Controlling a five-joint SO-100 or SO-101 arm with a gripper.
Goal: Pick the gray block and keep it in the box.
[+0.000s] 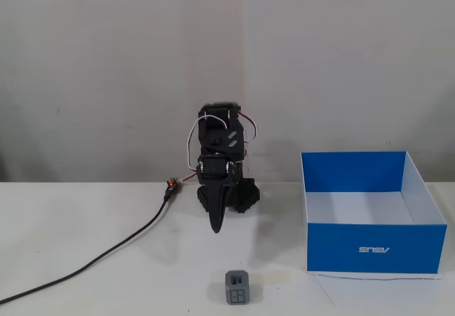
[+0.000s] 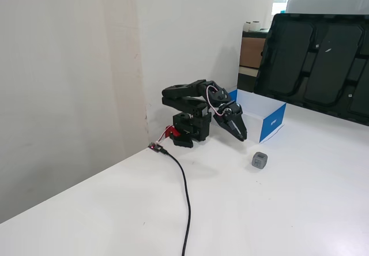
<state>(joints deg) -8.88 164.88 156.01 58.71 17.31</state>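
The gray block (image 1: pixel 237 288) (image 2: pixel 259 161) is a small gray cube with dark square recesses, resting on the white table near its front edge. The box (image 1: pixel 373 248) (image 2: pixel 273 123) is bright blue outside with a white inverted ASUS logo and white inside; it stands open on the table to the right of the arm in both fixed views, and nothing shows inside it. My black gripper (image 1: pixel 217 225) (image 2: pixel 241 135) points down toward the table, fingers together and empty, a short way behind the block and apart from it.
A black cable (image 1: pixel 106 253) (image 2: pixel 185 198) runs from a small board with a red light (image 1: pixel 171 184) (image 2: pixel 155 147) across the table. The arm base (image 2: pixel 190 130) stands against the wall. A large dark tray-like panel (image 2: pixel 317 66) leans behind the box.
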